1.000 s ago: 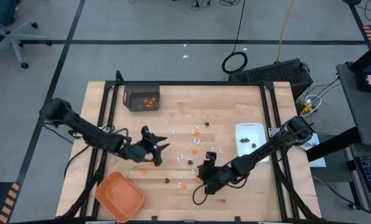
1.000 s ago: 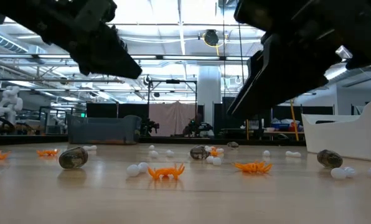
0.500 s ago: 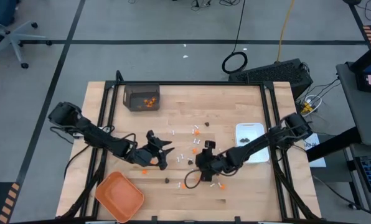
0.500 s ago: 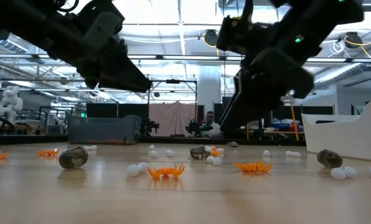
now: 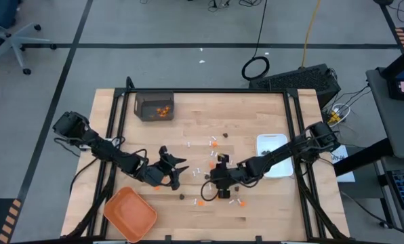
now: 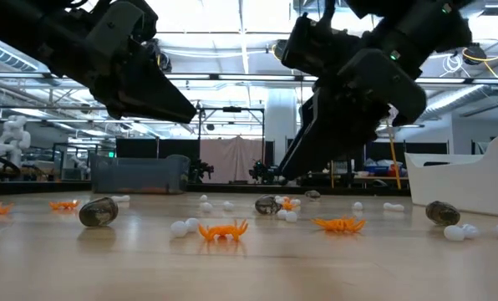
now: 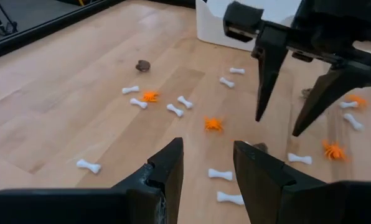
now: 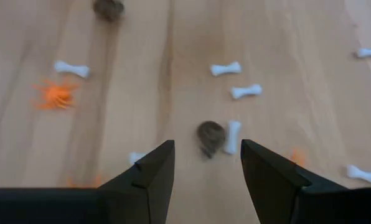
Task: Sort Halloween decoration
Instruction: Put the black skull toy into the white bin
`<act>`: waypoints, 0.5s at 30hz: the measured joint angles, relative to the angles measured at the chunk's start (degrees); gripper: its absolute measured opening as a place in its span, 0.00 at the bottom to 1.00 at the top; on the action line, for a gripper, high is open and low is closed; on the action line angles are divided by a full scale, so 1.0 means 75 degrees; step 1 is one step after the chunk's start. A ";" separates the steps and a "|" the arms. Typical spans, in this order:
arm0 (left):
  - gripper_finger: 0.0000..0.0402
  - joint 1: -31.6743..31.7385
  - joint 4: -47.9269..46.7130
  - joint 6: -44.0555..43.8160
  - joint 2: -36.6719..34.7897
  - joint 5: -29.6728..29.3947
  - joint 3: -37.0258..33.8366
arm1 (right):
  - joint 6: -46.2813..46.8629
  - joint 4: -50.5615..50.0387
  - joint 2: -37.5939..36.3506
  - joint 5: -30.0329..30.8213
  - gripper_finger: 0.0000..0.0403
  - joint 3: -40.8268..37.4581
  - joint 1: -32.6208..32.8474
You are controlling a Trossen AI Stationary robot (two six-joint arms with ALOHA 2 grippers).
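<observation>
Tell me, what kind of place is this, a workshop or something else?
Probably a robotics lab in a big open hall. A wooden table sits on a taped concrete floor, long workbenches and ceiling lights stretch behind it, and an office chair stands nearby.

The high view looks straight down on the whole wooden table (image 5: 256, 115), floor around it. The low view sits at tabletop level, close, facing the room. Each wrist view looks down past its own fingers at the boards (quite near). All four share the scattered pieces at mid-table.
</observation>
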 joint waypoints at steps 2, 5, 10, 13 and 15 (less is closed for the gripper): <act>0.34 -0.0037 -0.0002 -0.0002 0.0000 -0.0001 0.0000 | 0.0142 0.0472 0.0000 -0.0003 0.42 -0.0200 -0.0001; 0.34 -0.0091 0.0001 0.0000 0.0000 0.0001 0.0000 | 0.0333 0.1191 0.0000 0.0011 0.42 -0.0535 -0.0015; 0.34 -0.0095 -0.0002 0.0000 0.0000 -0.0001 0.0000 | 0.0191 0.1899 -0.0003 0.0011 0.45 -0.0826 -0.0006; 0.34 -0.0095 0.0001 -0.0003 0.0000 -0.0002 0.0000 | -0.0031 0.2163 0.0002 0.0014 0.47 -0.0994 -0.0009; 0.34 -0.0095 0.0001 -0.0003 0.0000 -0.0024 0.0000 | -0.0146 0.2458 0.0074 0.0026 0.48 -0.1055 -0.0009</act>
